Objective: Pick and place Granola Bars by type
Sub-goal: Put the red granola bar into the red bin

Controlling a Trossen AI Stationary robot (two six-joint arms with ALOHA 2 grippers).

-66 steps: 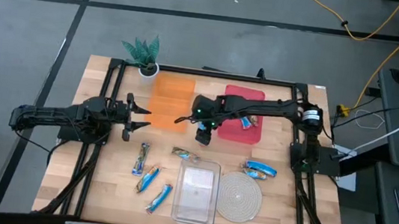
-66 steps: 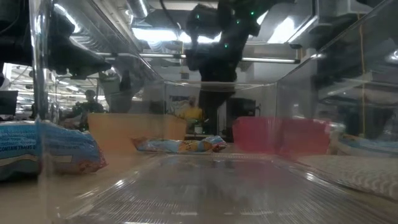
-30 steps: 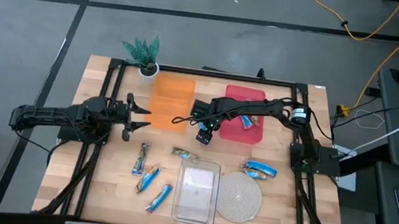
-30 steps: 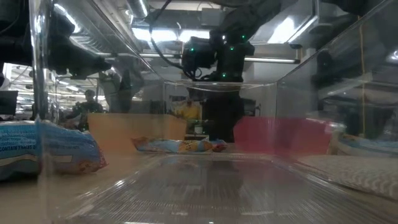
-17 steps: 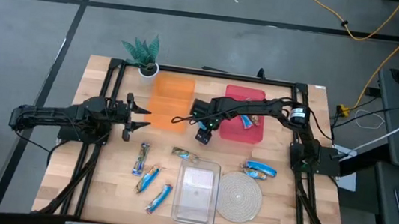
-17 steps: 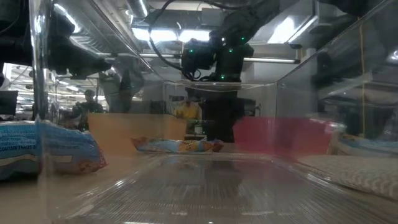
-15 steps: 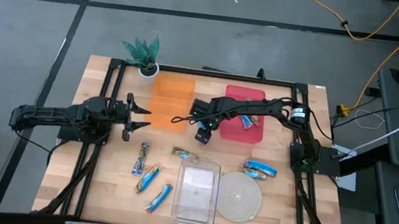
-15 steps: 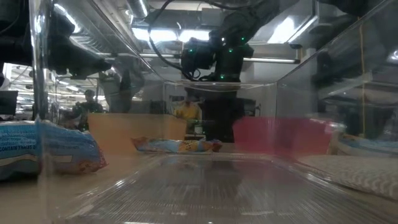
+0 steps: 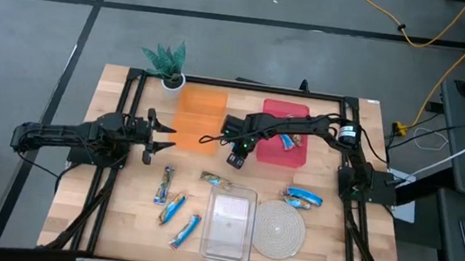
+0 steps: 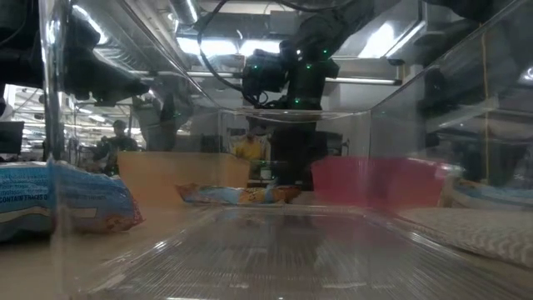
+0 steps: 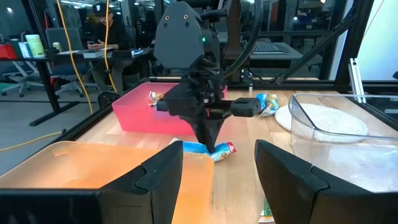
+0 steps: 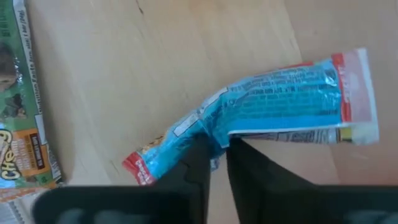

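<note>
1. Granola Bars lie around the wooden surface (image 9: 131, 216) in the high view. Three blue ones (image 9: 173, 207) sit left of the clear tray (image 9: 229, 227), and one blue bar (image 9: 304, 197) sits by the round woven mat (image 9: 280, 231). The right gripper (image 9: 234, 160) is low over the middle, between the orange tray (image 9: 195, 113) and the red tray (image 9: 287, 150), which has a bar in it (image 9: 289, 141). The left gripper (image 9: 164, 136) waits at the left side, just beside the orange tray.

2. In the low view, seen through the clear tray, the right gripper (image 10: 287, 179) comes down onto a blue bar (image 10: 237, 195) lying flat on the surface.

3. In the left wrist view, the left fingers (image 11: 165, 177) stand apart with nothing between them. Farther off, the right gripper (image 11: 211, 146) pinches the blue bar (image 11: 205, 150) near the red tray (image 11: 143, 115).

4. In the right wrist view, the right fingers (image 12: 196, 165) are clenched on the middle of the blue bar (image 12: 273, 106), and the wrapper is crumpled there.

5. The step looks like the pick-up of this bar. Next, it needs a lift straight up, then a carry to the tray for its type.
</note>
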